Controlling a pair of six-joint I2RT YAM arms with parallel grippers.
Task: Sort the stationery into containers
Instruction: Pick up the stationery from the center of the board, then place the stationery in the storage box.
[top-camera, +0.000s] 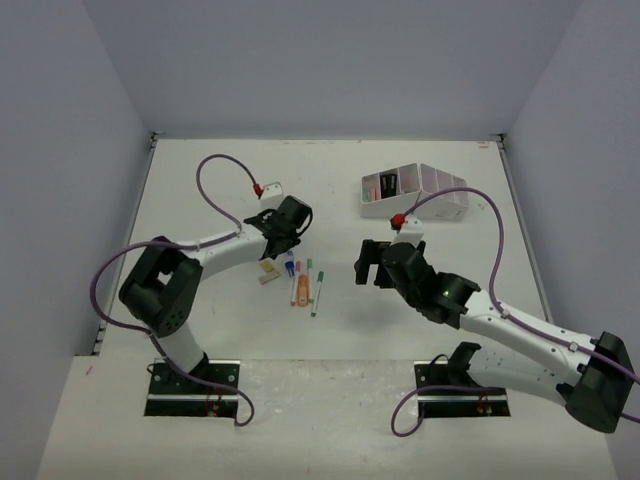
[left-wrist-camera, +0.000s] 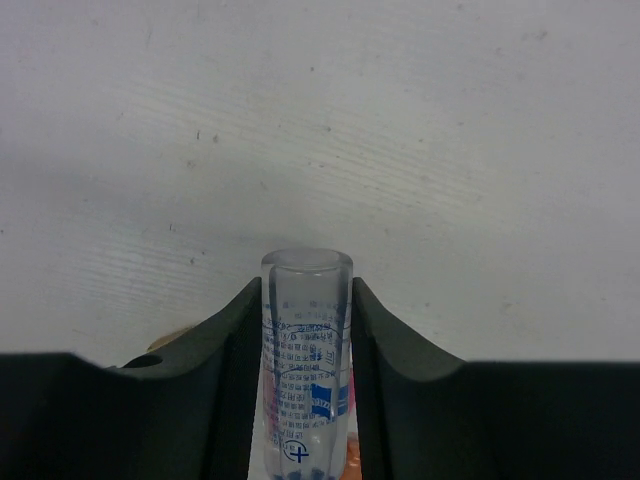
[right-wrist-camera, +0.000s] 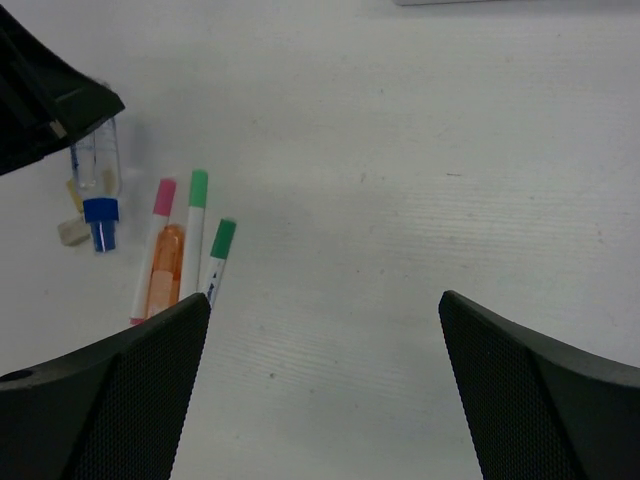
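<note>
My left gripper is shut on a clear tube with a blue cap, its jaws pressing both sides near the tube's closed end. The tube also shows in the right wrist view, low over the table. Beside it lie a pink-capped pen, two green-capped pens and an orange highlighter. Small tan and grey blocks lie by the blue cap. My right gripper is open and empty, right of the pens. The white organizer stands at the back right.
The organizer's left compartments hold a pink item and a dark item. White walls enclose the table on three sides. The left arm's purple cable loops above the table behind it.
</note>
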